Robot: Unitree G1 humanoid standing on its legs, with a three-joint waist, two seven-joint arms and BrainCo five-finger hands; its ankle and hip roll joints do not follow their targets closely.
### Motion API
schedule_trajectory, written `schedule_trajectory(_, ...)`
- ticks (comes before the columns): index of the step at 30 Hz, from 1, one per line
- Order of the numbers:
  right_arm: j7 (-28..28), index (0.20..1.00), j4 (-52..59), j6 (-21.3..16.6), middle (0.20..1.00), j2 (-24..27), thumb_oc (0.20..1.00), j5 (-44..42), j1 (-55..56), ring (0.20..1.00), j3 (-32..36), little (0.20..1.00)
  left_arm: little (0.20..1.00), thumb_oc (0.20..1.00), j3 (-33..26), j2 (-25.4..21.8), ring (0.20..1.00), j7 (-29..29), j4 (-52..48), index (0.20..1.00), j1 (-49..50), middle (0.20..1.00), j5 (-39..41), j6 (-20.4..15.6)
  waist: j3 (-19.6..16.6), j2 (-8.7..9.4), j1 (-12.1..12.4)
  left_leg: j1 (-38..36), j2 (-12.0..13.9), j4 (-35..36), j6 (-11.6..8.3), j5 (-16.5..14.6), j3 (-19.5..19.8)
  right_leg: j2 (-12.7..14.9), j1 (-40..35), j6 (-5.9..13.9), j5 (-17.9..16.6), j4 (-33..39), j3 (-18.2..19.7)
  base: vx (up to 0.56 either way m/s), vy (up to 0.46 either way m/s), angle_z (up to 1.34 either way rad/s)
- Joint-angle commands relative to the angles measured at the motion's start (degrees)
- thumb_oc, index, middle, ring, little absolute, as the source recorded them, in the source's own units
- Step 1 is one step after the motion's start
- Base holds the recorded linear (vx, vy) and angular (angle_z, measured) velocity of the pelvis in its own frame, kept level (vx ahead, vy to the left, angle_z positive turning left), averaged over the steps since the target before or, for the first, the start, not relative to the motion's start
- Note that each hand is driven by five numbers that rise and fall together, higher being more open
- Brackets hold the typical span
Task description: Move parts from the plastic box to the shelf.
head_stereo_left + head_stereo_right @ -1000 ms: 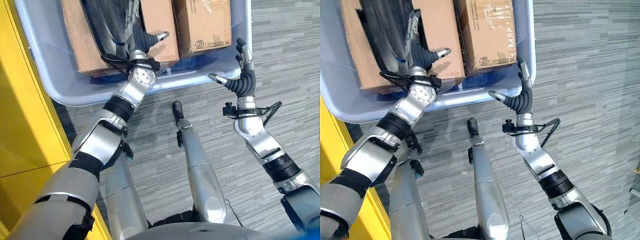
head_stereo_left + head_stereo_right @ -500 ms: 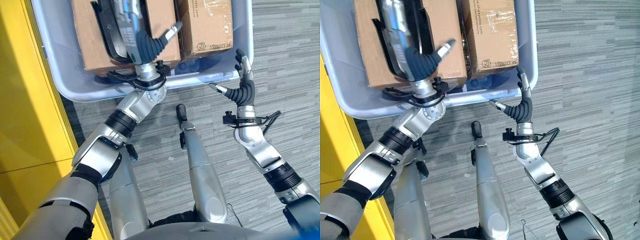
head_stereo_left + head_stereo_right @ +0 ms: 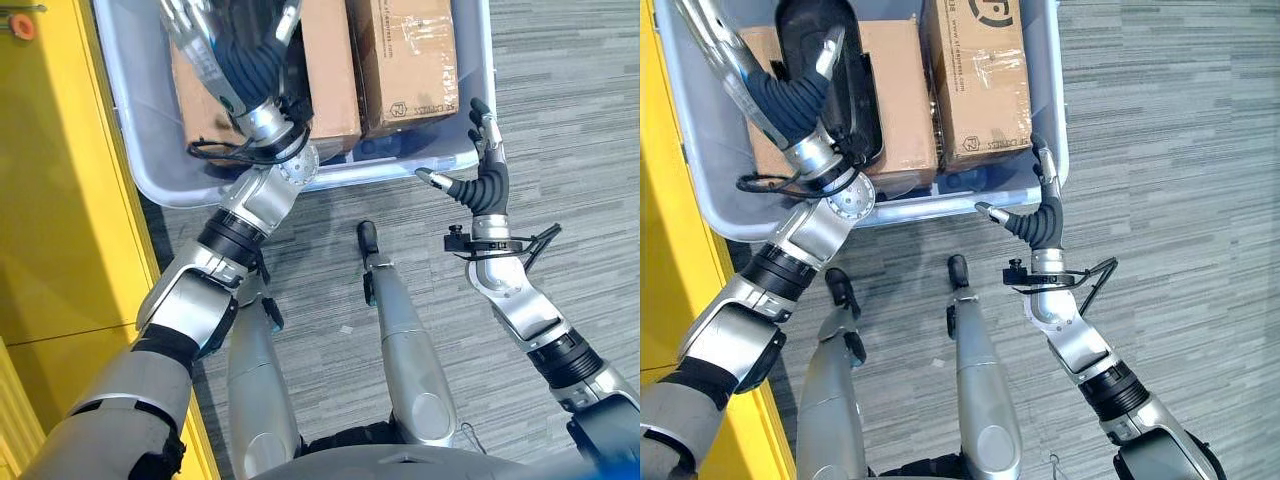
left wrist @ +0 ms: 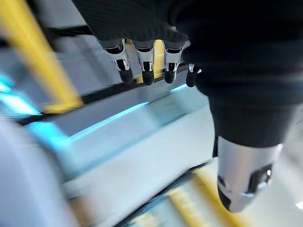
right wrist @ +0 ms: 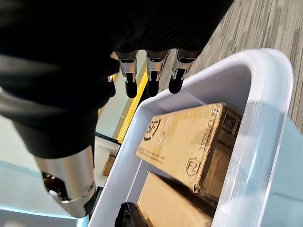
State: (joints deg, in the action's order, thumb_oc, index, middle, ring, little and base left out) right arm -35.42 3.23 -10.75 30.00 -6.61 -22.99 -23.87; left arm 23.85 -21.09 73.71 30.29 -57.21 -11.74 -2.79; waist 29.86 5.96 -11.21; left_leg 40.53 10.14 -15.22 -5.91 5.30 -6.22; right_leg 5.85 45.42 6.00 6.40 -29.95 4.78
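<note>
Plastic box [image 3: 1060, 110] — pale, on the grey floor [image 3: 1180, 150], holding two cardboard cartons [image 3: 980, 80] and a black part [image 3: 845, 90] lying on the left carton. My left hand [image 3: 790, 100] is raised over that part, fingers straight and relaxed. My right hand [image 3: 1038, 215] hovers at the box's near right corner — fingers apart, holding nothing.

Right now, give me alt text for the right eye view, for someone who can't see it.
Seen from above, a pale plastic box on grey striped floor holds two cardboard boxes and a black part. The left robot hand is raised above the box, over the black part, while the right robot hand hovers open at the box's near corner. A yellow structure runs along the left.
</note>
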Motion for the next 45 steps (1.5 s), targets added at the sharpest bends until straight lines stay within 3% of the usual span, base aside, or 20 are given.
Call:
schedule_trajectory(1,1.7,1.0,2.9,-1.7,1.0,-0.3,1.0,-1.7,-2.3,1.0,2.4,1.0,1.0,1.0,0.1,-0.2,1.0,-14.6,3.4,1.0,-1.5,1.0,12.7,0.7,-0.1,-0.57,0.1,-1.0,-4.5,2.1,2.57,-3.3,-3.0,-7.1,-3.4,-4.41,3.7,-0.2,-5.4,0.0,-0.021,0.08)
schedule_trajectory(2,2.2,1.0,2.9,-1.0,1.0,-0.1,1.0,-1.8,-2.9,1.0,2.5,1.0,1.0,1.0,-0.2,1.2,1.0,-17.0,6.2,1.0,-0.7,1.0,21.1,1.0,-0.1,-0.59,0.0,-0.9,-4.4,1.8,2.51,-3.2,-3.0,-7.0,-3.3,-4.38,3.7,-0.4,-5.6,0.01,0.005,0.05)
schedule_trajectory(4,2.5,1.0,2.8,-0.3,1.0,-0.1,1.0,-1.6,-3.6,1.0,2.5,1.0,1.0,1.0,-0.9,2.3,1.0,-16.2,8.6,1.0,-0.3,1.0,20.4,0.8,-0.1,-0.61,-0.2,-0.8,-4.4,1.5,2.59,-3.4,-3.1,-7.0,-3.2,-4.38,3.8,-0.6,-5.6,0.0,0.0,0.0)
schedule_trajectory(8,3.8,1.0,2.7,0.6,1.0,0.9,1.0,-2.9,-5.4,1.0,2.7,1.0,1.0,1.0,-0.5,1.6,1.0,-18.7,13.9,1.0,-2.2,1.0,24.2,4.8,-0.1,-0.29,-1.3,0.1,-4.0,-0.1,2.35,-3.8,-4.1,-6.8,-1.9,-4.68,4.1,-1.4,-5.2,0.03,0.037,-0.01)
schedule_trajectory(9,3.9,1.0,2.7,0.7,1.0,0.8,1.0,-2.9,-5.1,1.0,2.5,1.0,1.0,1.0,-0.4,1.7,1.0,-18.7,14.2,1.0,-1.8,1.0,24.3,4.9,-0.1,-0.16,-1.5,-1.0,-4.3,-0.5,1.97,-5.2,-3.6,-6.6,-3.2,-4.4,5.4,-1.6,-4.9,0.08,0.052,-0.03)
schedule_trajectory(15,3.9,1.0,2.0,1.4,1.0,1.8,1.0,-3.4,-5.9,1.0,1.7,1.0,1.0,1.0,-0.6,1.4,1.0,-16.7,18.4,1.0,-3.3,1.0,24.6,6.1,-0.1,0.19,-2.6,0.4,-4.0,-2.1,1.7,-5.7,-4.4,-6.6,-1.8,-4.86,5.9,-2.6,-4.5,0.02,0.037,-0.07)
schedule_trajectory(19,3.1,1.0,1.0,1.2,1.0,2.0,1.0,-3.2,-6.5,1.0,0.9,1.0,1.0,1.0,-1.4,0.0,1.0,-9.3,21.4,1.0,-5.5,1.0,22.2,5.5,-0.1,0.52,-3.1,1.3,-3.7,-3.2,1.63,-6.0,-4.7,-6.7,-0.7,-5.07,6.2,-3.5,-4.3,0.0,0.0,0.0)
schedule_trajectory(23,2.4,1.0,0.7,0.8,1.0,2.0,1.0,-2.8,-6.4,1.0,0.3,1.0,1.0,1.0,-1.4,-1.3,1.0,-5.6,21.9,1.0,-6.7,1.0,20.0,4.4,-0.1,0.66,-3.0,1.9,-3.8,-3.5,1.65,-6.1,-4.7,-6.8,-0.2,-5.17,6.1,-3.6,-4.0,0.0,0.0,0.0)
schedule_trajectory(28,0.9,1.0,0.4,0.0,1.0,1.6,1.0,-2.0,-5.9,1.0,-0.8,1.0,1.0,1.0,-1.2,-2.2,1.0,-0.3,20.7,1.0,-7.1,1.0,13.5,-0.2,-0.1,0.67,-2.7,2.4,-3.9,-3.6,1.9,-6.4,-4.5,-7.0,0.2,-5.22,6.2,-3.8,-3.9,0.0,0.0,0.0)
schedule_trajectory(34,-0.5,1.0,-0.7,-1.2,1.0,0.9,1.0,-1.5,-5.8,1.0,-1.9,1.0,1.0,1.0,0.0,-1.7,1.0,4.7,18.0,1.0,-7.3,1.0,8.7,0.3,-0.1,1.0,-2.1,2.9,-4.2,-3.7,2.21,-6.6,-4.1,-7.3,0.3,-5.26,6.0,-3.7,-3.9,0.0,0.0,0.0)
schedule_trajectory(42,-1.4,1.0,-1.4,-1.4,1.0,0.4,1.0,-2.0,-5.8,1.0,-2.4,1.0,1.0,1.0,1.3,-1.9,1.0,0.2,19.0,1.0,-8.8,1.0,8.0,2.3,-0.1,1.87,-2.1,3.2,-4.2,-4.2,2.57,-7.1,-3.7,-7.6,0.3,-4.9,5.6,-3.7,-4.3,0.0,-0.011,0.02)
schedule_trajectory(45,-0.7,1.0,-1.7,-1.0,1.0,0.3,1.0,-2.0,-6.4,1.0,-2.6,1.0,1.0,1.0,1.6,-2.0,1.0,-1.0,20.4,1.0,-9.4,1.0,12.1,3.6,-0.1,2.2,-2.3,3.2,-4.1,-4.5,2.6,-7.4,-3.9,-7.7,0.3,-4.76,5.5,-3.6,-4.3,0.0,-0.005,0.03)
